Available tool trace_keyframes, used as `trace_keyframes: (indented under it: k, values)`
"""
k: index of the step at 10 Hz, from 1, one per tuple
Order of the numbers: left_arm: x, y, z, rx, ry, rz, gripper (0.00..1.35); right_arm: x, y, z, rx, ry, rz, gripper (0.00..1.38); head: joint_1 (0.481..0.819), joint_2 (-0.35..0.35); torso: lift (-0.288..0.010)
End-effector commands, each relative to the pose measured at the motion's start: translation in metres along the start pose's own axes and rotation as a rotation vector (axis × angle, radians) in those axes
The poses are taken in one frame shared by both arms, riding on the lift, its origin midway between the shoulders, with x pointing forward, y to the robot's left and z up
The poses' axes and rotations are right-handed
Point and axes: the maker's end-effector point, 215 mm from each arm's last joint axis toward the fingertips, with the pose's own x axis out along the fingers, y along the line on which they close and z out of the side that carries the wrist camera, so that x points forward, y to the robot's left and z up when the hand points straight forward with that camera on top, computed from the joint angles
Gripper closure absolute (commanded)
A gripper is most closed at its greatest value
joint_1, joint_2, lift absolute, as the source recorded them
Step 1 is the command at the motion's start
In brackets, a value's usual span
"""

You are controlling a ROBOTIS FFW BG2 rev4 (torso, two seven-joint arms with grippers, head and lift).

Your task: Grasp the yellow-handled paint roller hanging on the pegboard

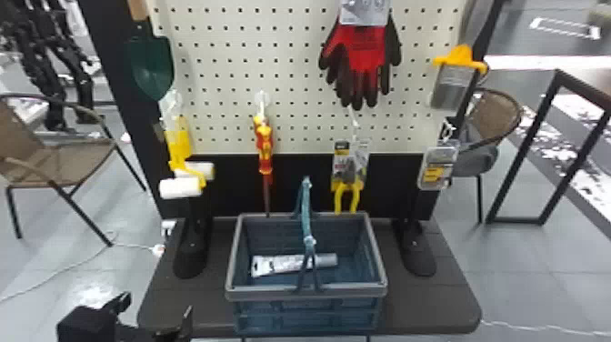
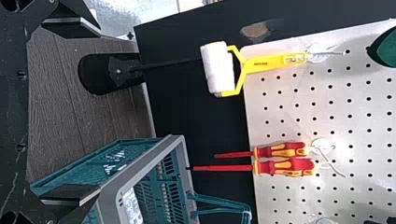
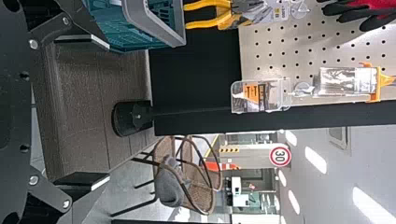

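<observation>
Left claw [image 1: 157, 303] stands wide, its two fingers well apart, with the yellow-handled paint roller [image 1: 178, 144] hanging at the pegboard [image 1: 218, 95] ahead of and above it, untouched, the basket [image 1: 230, 273] to its right, and red-and-yellow screwdrivers [image 1: 263, 141] hanging farther right than the roller.

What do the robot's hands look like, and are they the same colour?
Yes, both are black! The left hand and right hand each have two flat fingers with a thin, pale strip along the edge. Round, silvery bolts show on the right one, and each has a dark plate with little round holes.
</observation>
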Motion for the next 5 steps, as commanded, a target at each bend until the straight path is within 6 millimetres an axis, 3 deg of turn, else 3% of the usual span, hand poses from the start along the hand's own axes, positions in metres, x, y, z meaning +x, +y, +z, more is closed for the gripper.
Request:
trace_keyframes:
  k: [1, 5]
  values:
    - [0.0000, 0.0028, 0.0016, 0.001, -0.004, 0.006, 0.13, -0.0002, -0.0003, -0.0008, 0.003, 0.002, -0.001, 0.30, 0.549, 0.000, -0.100]
    - [-0.0004, 0.0044, 0.0019, 0.000, -0.006, 0.009, 0.13, -0.0004, -0.0004, -0.0016, 0.003, 0.003, -0.001, 0.30, 0.549, 0.000, -0.100]
